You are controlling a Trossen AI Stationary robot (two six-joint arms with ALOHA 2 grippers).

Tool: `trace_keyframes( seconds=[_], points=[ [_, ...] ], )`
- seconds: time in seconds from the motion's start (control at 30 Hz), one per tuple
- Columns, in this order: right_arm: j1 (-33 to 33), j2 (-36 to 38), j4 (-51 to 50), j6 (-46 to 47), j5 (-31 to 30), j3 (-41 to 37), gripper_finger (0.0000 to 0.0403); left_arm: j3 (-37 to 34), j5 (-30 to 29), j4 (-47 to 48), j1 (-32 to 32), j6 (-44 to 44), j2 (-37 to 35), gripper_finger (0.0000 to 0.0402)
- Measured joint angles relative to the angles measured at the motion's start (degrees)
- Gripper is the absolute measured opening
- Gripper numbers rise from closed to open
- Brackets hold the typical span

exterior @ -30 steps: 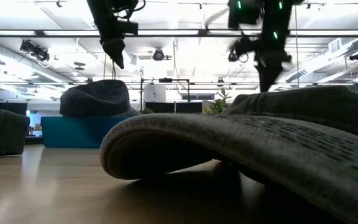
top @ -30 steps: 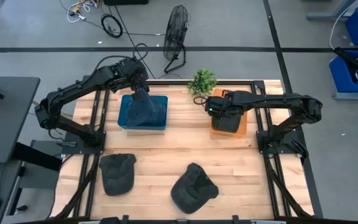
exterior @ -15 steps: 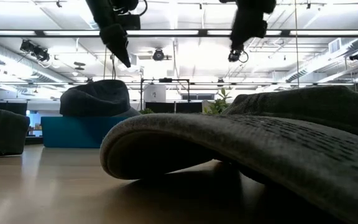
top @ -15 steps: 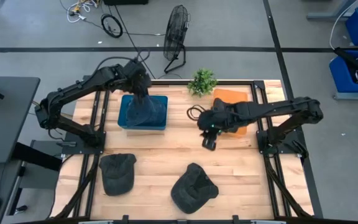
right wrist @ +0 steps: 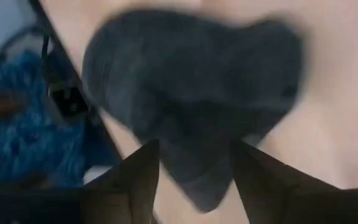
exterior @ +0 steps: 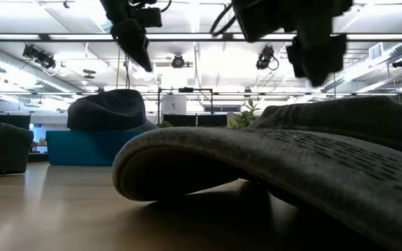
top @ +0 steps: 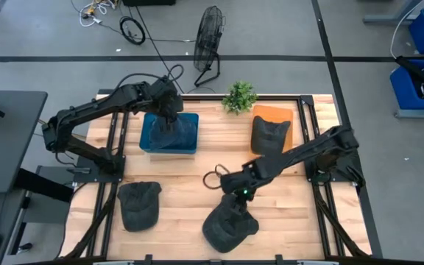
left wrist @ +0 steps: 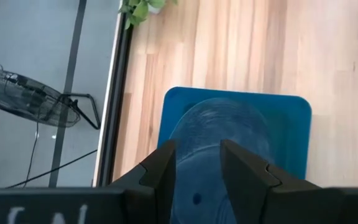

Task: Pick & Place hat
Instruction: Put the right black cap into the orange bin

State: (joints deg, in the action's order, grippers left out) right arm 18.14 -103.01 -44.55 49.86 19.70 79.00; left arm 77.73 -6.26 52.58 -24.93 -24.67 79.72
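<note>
Wood worktop (top: pixel 205 158): pale planks, open between the trays and the lower hats.
Edges: dark frame rails left and right; plant (top: pixel 239 96) at the upper edge.
Room: grey floor, fan (top: pixel 210 37) above the worktop.
Hats: one (top: pixel 229 221) lower centre, long axis diagonal; one (top: pixel 139 205) lower left; one in the blue tray (top: pixel 169 133); one on the orange tray (top: pixel 270 134).
Right tool (top: pixel 235 195): over the lower-centre hat, fingers apart, empty.
Left tool (top: pixel 169 112): above the blue tray, fingers apart, empty.
</note>
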Motion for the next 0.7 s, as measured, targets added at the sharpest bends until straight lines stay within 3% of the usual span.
trace_keyframes(
  seconds=[0.1, 0.17, 0.5, 0.7],
  points=[
    [1.44, -2.55, 1.42, -7.31, 7.75, 0.0, 0.0216, 0.0, 0.0, 0.04, 0.85, 0.0, 0.0, 0.0128],
    [2.65, -3.24, 1.7, -11.65, 9.14, 0.0, 0.0222, 0.0, 0.02, 0.16, 1.34, 0.0, 0.0, 0.0128],
    [9.51, -3.29, 3.82, -28.13, -8.13, 0.0, 0.0222, 0.0, -0.04, 1.29, 1.8, -0.61, 0.0, 0.0128],
    [10.26, -5.34, 6.03, -25.91, -6.74, 0.0, 0.0221, 0.0, -0.04, 1.39, 1.78, -0.39, 0.0, 0.0128]
  ],
)
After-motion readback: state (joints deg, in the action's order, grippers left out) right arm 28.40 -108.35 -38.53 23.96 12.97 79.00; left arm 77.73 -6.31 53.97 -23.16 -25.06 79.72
